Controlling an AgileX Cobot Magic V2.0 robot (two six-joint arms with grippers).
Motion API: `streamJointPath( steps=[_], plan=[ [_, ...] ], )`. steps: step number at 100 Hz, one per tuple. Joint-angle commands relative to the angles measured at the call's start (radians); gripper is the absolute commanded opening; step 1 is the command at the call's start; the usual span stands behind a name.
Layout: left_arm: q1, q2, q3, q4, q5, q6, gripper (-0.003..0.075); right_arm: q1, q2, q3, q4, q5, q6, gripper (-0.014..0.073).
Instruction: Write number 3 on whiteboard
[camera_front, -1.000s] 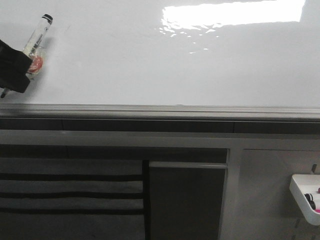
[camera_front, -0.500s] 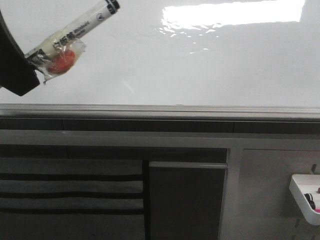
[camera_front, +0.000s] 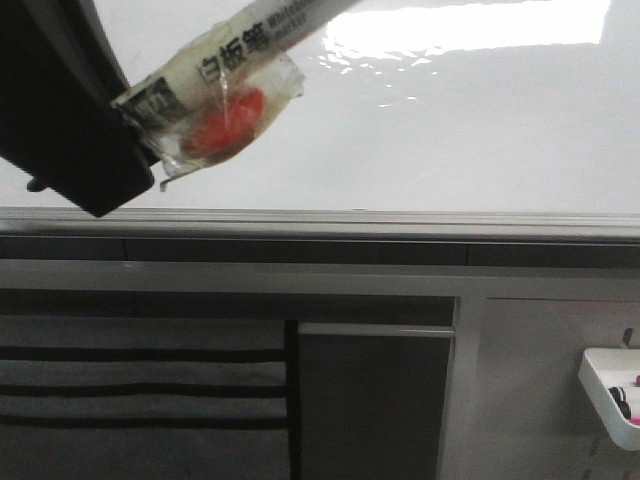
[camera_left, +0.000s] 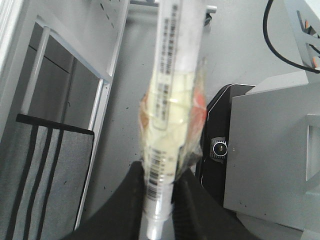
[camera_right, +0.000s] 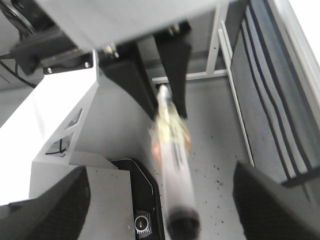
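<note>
The whiteboard fills the upper front view, glossy white with a bright light patch; no number 3 shows on it. My left gripper is shut on a white marker wrapped in clear tape with a red patch. It holds the marker close to the camera at the upper left. In the left wrist view the black fingers clamp the marker near its tail. My right gripper is wide open, and the marker's black cap end lies between its fingers without touching them.
A grey metal rail runs along the board's lower edge. Grey cabinet panels lie below it. A white tray with markers hangs at the lower right. The robot's grey base shows under the arms.
My left gripper has moved right and closer to the camera with the marker. The marker now looks much larger, and its tip has left the top of the view.
</note>
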Motion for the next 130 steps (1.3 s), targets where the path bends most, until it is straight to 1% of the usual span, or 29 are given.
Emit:
streamJointPath(
  steps=[1, 22, 28, 47, 59, 130],
  plan=[
    [-0.009, -0.025, -0.034, -0.027, -0.034, -0.001, -0.0018, 0.028, 0.014, -0.037, 0.044, -0.067, -0.019, 0.0528],
    [-0.009, -0.025, -0.034, -0.027, -0.038, -0.001, -0.0018, 0.033, 0.061, -0.037, 0.046, -0.073, -0.02, 0.0528],
    [-0.009, -0.025, -0.034, -0.027, -0.038, -0.001, -0.0018, 0.033, 0.068, -0.037, 0.058, -0.073, -0.02, 0.0516],
    [-0.009, -0.025, -0.034, -0.027, -0.038, -0.001, -0.0018, 0.033, 0.067, -0.037, 0.065, -0.069, -0.02, 0.0388],
    [-0.009, -0.025, -0.034, -0.027, -0.038, -0.001, -0.0018, 0.033, 0.067, -0.037, 0.065, -0.069, -0.02, 0.0351],
    [-0.009, -0.025, -0.034, -0.027, -0.038, -0.001, -0.0018, 0.033, 0.092, -0.037, 0.07, -0.052, -0.024, 0.0349]
  ],
)
